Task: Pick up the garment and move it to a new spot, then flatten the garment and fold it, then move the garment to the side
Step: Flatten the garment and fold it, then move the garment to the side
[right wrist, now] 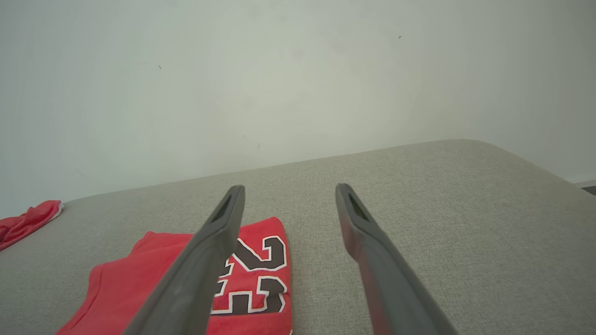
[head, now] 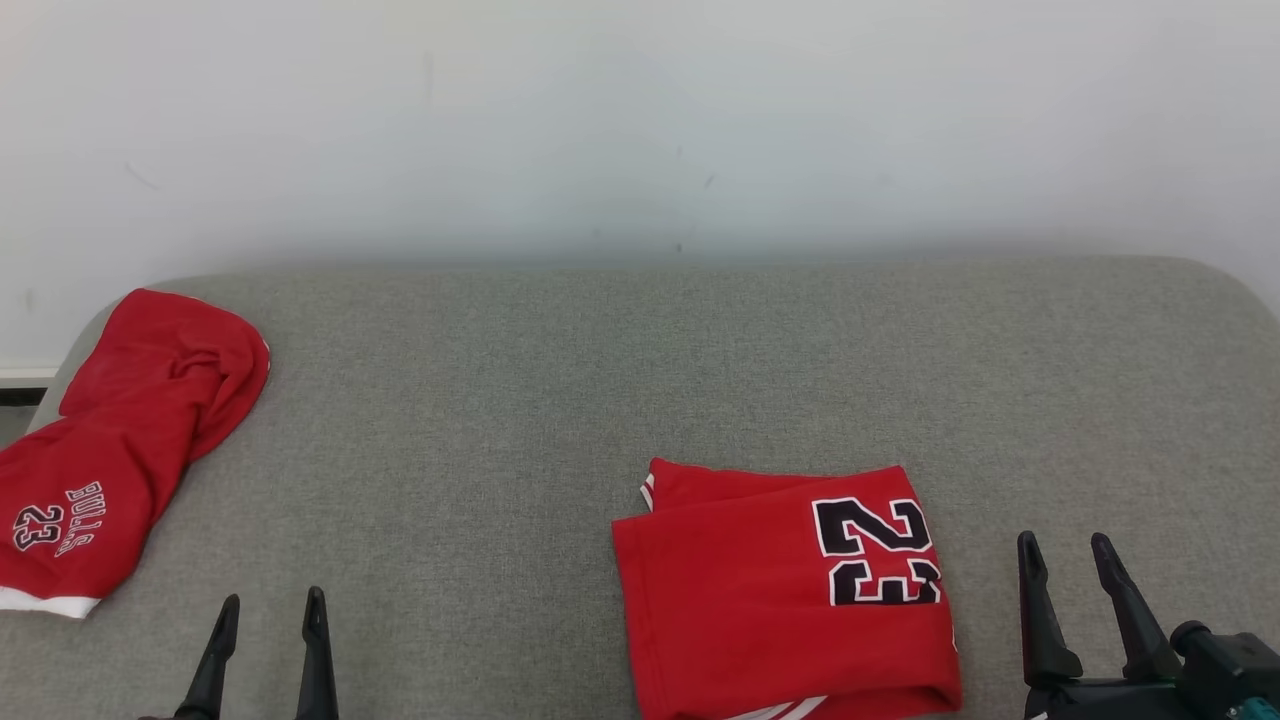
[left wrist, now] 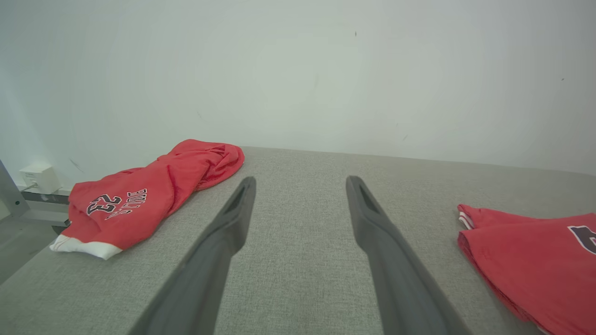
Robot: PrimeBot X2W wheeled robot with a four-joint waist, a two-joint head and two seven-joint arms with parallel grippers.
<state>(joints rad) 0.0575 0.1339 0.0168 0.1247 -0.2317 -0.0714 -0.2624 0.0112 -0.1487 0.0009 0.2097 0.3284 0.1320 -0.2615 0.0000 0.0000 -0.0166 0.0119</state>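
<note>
The folded red garment [head: 760,610] lies at the near edge of the grey fabric-covered counter [head: 500,400], right of centre, with a big black "23" facing up. It looks like a thin, soft, light knit. It will probably sag and come unfolded if lifted by one corner, and it may drag on the rough cloth of the counter if slid. The safer hold is likely a pinch through all the layers at the two near corners, or along the thick folded edge on its left side, one grip from each arm.

The second red garment [head: 130,440] lies crumpled at the far left corner, well apart from the first. It is just as limp. Its white hem, on the end nearest the robot, looks like the easiest edge to pinch.

The left gripper [head: 273,597] sits low at the near left over bare counter, jaws released and holding nothing. The right gripper [head: 1063,542] sits just beside the folded garment's right edge, without touching it, fingers pointing towards the pale wall [head: 640,120], jaws also spread and empty.
</note>
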